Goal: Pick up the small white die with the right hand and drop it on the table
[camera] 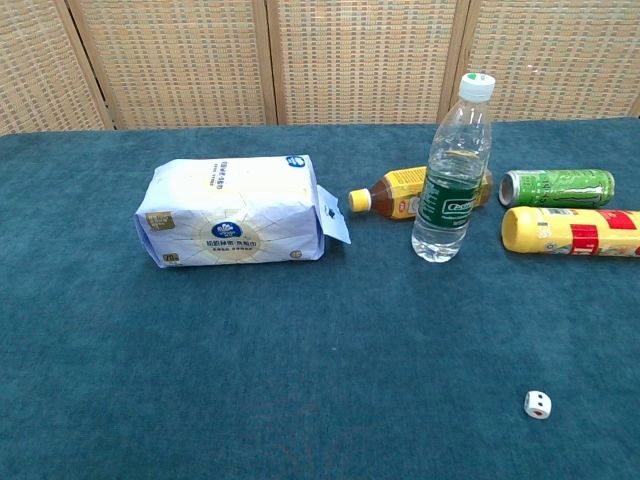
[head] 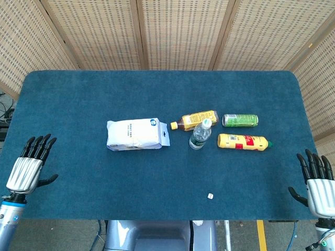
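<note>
The small white die [head: 210, 196] lies alone on the blue table near its front edge, right of centre; the chest view shows the die [camera: 537, 404] with dark and red pips. My right hand [head: 318, 184] hovers at the table's front right corner, fingers spread, holding nothing, well to the right of the die. At the front left edge my left hand [head: 29, 166] is likewise open and empty. Neither hand appears in the chest view.
A white tissue pack [head: 136, 134] lies mid-table. Right of it a clear water bottle [camera: 453, 172] stands upright, with an amber bottle [head: 194, 120], a green can [head: 240, 120] and a yellow bottle [head: 243, 141] lying on their sides. Wicker screens stand behind the table [head: 78, 94].
</note>
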{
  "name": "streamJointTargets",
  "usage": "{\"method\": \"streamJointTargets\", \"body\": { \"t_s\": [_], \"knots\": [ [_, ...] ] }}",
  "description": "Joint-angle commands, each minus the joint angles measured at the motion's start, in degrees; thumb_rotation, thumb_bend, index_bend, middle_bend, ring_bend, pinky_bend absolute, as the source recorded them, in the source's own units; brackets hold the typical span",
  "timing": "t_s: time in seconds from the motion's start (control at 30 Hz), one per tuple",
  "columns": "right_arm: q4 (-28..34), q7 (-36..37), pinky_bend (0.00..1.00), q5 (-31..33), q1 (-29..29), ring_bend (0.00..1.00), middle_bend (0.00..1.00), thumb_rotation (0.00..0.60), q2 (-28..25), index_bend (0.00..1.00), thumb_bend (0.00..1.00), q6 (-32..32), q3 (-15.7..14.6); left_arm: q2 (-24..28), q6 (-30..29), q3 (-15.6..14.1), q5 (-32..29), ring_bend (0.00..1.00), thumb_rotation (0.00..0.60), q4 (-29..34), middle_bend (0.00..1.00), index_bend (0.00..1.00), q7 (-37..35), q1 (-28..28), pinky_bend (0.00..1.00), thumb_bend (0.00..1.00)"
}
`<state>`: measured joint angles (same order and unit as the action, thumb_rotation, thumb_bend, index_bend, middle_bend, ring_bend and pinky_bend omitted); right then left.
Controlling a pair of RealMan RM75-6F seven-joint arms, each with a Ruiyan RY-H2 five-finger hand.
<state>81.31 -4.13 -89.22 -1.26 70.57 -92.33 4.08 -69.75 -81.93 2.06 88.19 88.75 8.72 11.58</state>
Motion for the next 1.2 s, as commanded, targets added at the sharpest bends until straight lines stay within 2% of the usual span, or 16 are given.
{"method": "streamJointTargets", "body": {
  "t_s": [0.03, 1.2],
  "knots": [
    [0.0, -0.1, 0.0, 0.1, 0.0, 0.0, 0.0, 0.6, 0.0, 0.0, 0.21, 0.0, 0.0, 0.0, 0.0, 0.0, 0.0, 0.0, 0.6, 0.0, 0.0, 0.0, 0.0, 0.0, 0.0, 0.03],
    [0.6, -0.8, 0.0, -0.7, 0.0, 0.0, 0.0, 0.6, -0.2, 0.0, 0.21, 0.3, -0.5, 0.2, -0.5, 0.0, 0.2, 0.0, 0.6, 0.3, 0.0, 0.0, 0.1, -0.2, 0.0, 0.03]
  ]
}}
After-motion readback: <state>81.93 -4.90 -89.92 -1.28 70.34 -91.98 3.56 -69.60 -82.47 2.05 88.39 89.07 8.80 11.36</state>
